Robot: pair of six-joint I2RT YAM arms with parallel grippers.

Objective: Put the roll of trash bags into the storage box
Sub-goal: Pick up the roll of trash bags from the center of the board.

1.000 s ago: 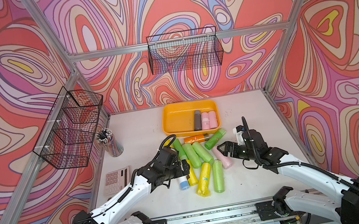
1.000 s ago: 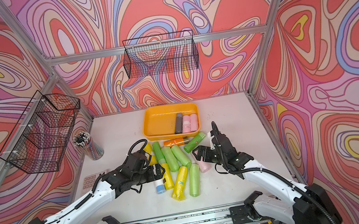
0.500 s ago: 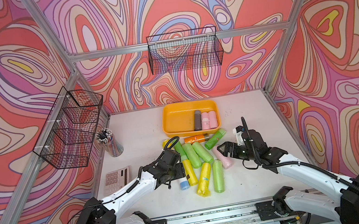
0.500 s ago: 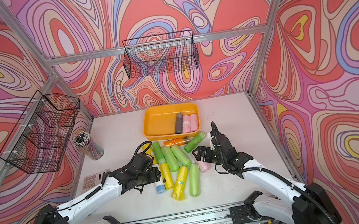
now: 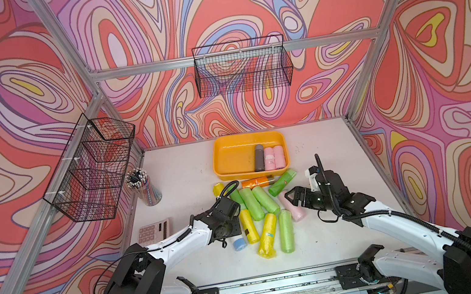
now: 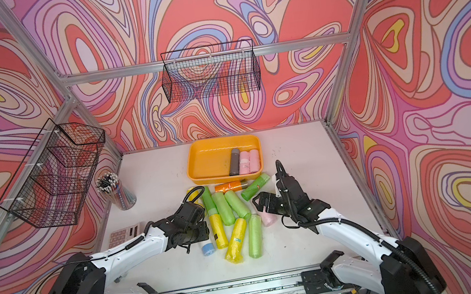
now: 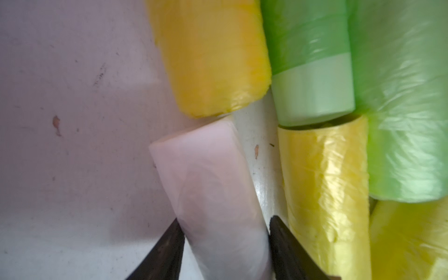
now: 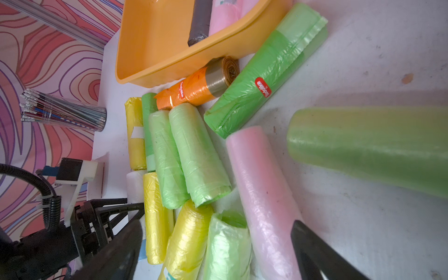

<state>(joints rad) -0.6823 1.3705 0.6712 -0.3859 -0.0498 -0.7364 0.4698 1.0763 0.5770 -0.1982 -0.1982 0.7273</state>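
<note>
Several green, yellow, pink and orange rolls of trash bags lie in a heap in front of the orange-yellow storage box. At the heap's left edge my left gripper is down on the table, jaws pressed on both sides of a pale white roll with a blue end. My right gripper hovers open at the heap's right side, above a long pink roll. The box holds a grey roll and two pink ones.
A cup of pencils and a calculator sit on the table's left side. Black wire baskets hang on the back wall and the left wall. A yellow roll lies right beside the held roll.
My left gripper's jaws have closed from wide open onto the white roll, and that arm's base has swung round. The right arm has not moved.
</note>
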